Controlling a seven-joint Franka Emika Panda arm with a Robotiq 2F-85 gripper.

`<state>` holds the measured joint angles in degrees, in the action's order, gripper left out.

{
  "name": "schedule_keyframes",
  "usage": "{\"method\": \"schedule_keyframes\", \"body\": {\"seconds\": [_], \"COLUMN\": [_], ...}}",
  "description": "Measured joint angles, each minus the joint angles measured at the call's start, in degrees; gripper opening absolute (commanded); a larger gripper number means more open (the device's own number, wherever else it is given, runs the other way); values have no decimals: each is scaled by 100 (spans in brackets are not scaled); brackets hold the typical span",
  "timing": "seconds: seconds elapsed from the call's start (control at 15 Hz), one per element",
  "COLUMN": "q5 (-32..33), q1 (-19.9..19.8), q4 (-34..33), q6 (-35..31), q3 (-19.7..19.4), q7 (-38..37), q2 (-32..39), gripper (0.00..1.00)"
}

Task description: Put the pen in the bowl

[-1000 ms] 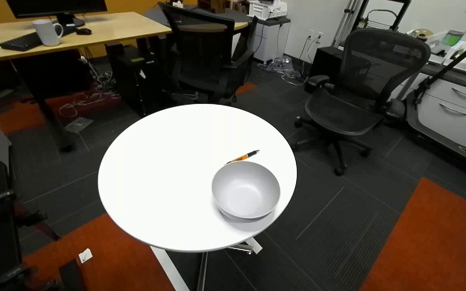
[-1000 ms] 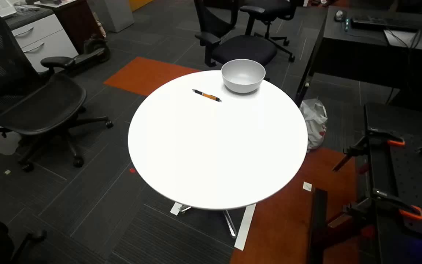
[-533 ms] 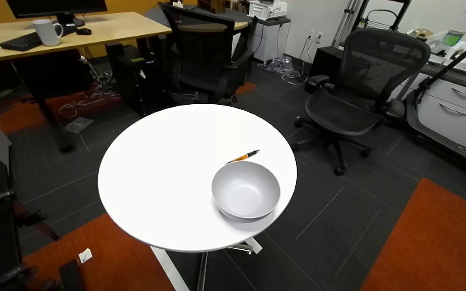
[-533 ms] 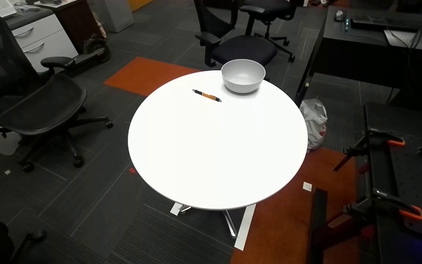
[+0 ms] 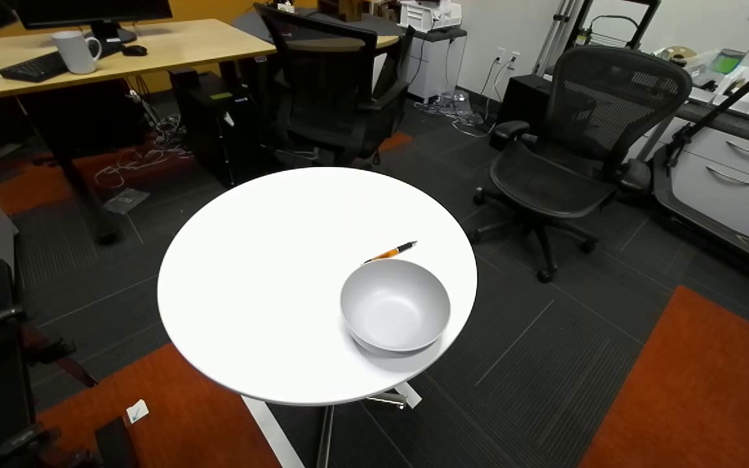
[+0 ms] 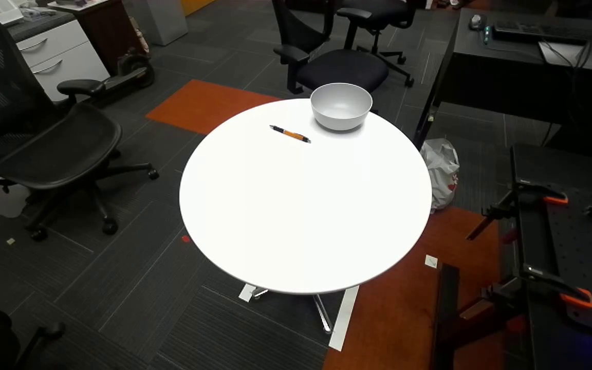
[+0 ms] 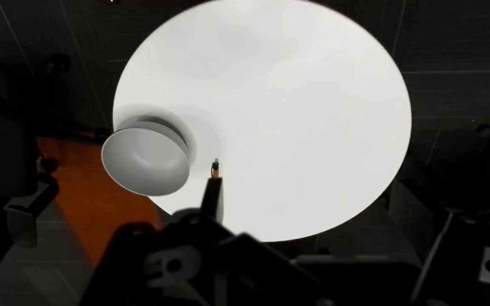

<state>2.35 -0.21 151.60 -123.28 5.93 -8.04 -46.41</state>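
One orange-and-black pen [image 6: 291, 134] lies on the white round worktop [image 6: 306, 205] near a light-grey round bowl [image 6: 341, 105], so imo those wide-spread black jaws might clip the bowl if they come down off-line.

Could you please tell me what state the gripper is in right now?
Gripper: open, holding nothing; the pen lies on the table.

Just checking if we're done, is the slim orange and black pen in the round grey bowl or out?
Out: an exterior view shows the pen on the round white table, apart from the bowl.
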Motion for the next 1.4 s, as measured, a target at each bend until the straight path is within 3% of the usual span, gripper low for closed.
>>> {"method": "schedule_keyframes", "body": {"seconds": [0.4, 1.4], "q5": [276, 628], "q1": [-291, -456], "q4": [-387, -2529], "q6": [-1026, -1088], "q3": [-186, -602], "q7": [3, 5], "q2": [1341, 4248], "gripper": [100, 100]}}
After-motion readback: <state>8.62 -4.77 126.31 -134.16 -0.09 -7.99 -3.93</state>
